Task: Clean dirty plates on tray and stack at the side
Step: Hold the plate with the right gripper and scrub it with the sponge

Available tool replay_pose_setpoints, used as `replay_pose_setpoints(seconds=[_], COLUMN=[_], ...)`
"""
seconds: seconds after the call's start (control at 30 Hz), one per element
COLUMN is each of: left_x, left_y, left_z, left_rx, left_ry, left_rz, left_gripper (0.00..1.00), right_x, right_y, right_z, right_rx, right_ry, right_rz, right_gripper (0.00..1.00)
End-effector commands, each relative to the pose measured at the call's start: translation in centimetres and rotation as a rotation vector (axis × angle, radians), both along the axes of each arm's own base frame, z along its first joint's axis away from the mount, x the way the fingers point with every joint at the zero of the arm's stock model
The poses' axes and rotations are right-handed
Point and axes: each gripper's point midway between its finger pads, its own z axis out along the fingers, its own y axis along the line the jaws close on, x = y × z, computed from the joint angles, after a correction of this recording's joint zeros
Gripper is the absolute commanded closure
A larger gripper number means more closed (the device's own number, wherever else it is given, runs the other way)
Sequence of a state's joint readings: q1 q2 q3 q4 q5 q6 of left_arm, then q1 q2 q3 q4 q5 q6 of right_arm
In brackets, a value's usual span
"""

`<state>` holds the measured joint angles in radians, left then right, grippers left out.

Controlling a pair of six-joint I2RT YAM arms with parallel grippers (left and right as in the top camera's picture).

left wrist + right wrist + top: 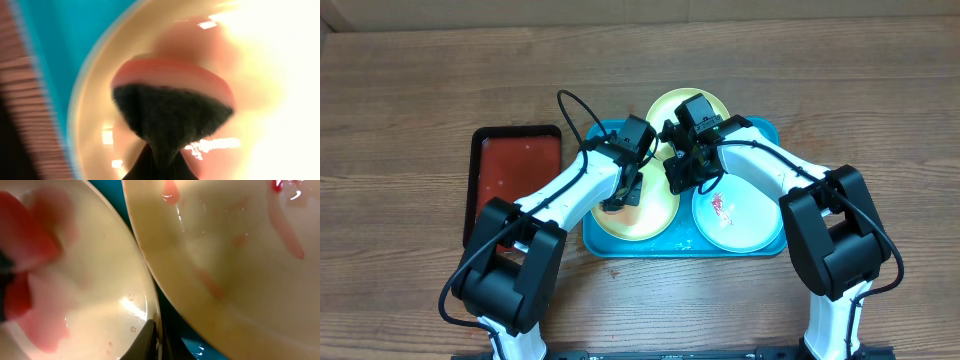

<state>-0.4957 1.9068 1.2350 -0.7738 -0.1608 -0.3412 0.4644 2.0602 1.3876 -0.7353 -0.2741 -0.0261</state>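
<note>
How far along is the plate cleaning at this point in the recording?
Done: nothing visibly. All three plates sit on the tray, none stacked aside. In hand: the left gripper presses a dark fuzzy pad on the near-left plate, the right gripper shut beside it. Left: the mint plate shows red smears, the rear plate is partly hidden; then stacking.

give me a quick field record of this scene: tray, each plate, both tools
tray: turquoise, three plates in it
near yellow plate: front left of tray
far yellow plate: back of tray, partly hidden by the arms
mint plate: front right, red smear, no tool on it
left tool: shut on dark scrub pad, pad pressed on near yellow plate
right tool: shut, seemingly pinching near yellow plate's right rim
dark red tray: on table, left of the turquoise one
</note>
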Motion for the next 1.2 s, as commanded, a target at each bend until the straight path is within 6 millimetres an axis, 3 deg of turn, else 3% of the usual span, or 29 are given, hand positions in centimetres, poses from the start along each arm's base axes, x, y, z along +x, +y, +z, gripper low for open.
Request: replay_pose_setpoints(seconds=[0.0, 0.17, 0.27, 0.33, 0.43, 0.57, 0.73, 0.83, 1.07, 1.17], left_x=[-1.1, -1.8, -1.9, -1.9, -1.1, 1.3, 2.6, 2.8, 1.9, 0.9], left_y=[-2.9, -4.7, -4.3, -3.3, -1.0, 4.5, 6.0, 5.2, -3.2, -5.3], left_z=[0.0, 0.0, -0.7, -2.8, -4.2, -2.7, -1.4, -0.9, 3.0, 3.5], left_rx=[-0.152, -0.233, -0.206, -0.142, -0.002, 0.266, 0.311, 0.250, -0.178, -0.299], left_ry=[0.088, 0.122, 0.132, 0.154, 0.129, -0.031, -0.076, -0.047, 0.116, 0.160], left_rz=[-0.049, -0.233, -0.254, -0.243, -0.181, 0.067, 0.109, 0.115, -0.111, -0.160], left_gripper=[0.96, 0.96, 0.96, 0.96, 0.96, 0.96, 0.96, 0.96, 0.96, 0.96], right_x=[0.9, 1.0, 1.0, 1.0, 1.0, 1.0, 1.0, 1.0, 1.0, 1.0], right_y=[-1.4, -1.4, -1.4, -1.4, -1.4, -1.4, -1.4, -1.4, -1.4, -1.4], right_z=[-0.8, -0.8, -0.8, -0.8, -0.8, -0.8, -0.8, -0.8, -0.8, -0.8], right_rx=[-0.056, -0.055, -0.055, -0.055, -0.055, -0.055, -0.055, -0.056, -0.055, -0.055], right_ry=[-0.011, -0.014, -0.014, -0.013, -0.013, -0.013, -0.013, -0.013, -0.013, -0.013], right_rz=[-0.029, -0.029, -0.029, -0.029, -0.029, -0.029, -0.029, -0.029, -0.029, -0.029], right_gripper=[0.93, 0.93, 0.93, 0.93, 0.93, 0.93, 0.93, 0.93, 0.93, 0.93])
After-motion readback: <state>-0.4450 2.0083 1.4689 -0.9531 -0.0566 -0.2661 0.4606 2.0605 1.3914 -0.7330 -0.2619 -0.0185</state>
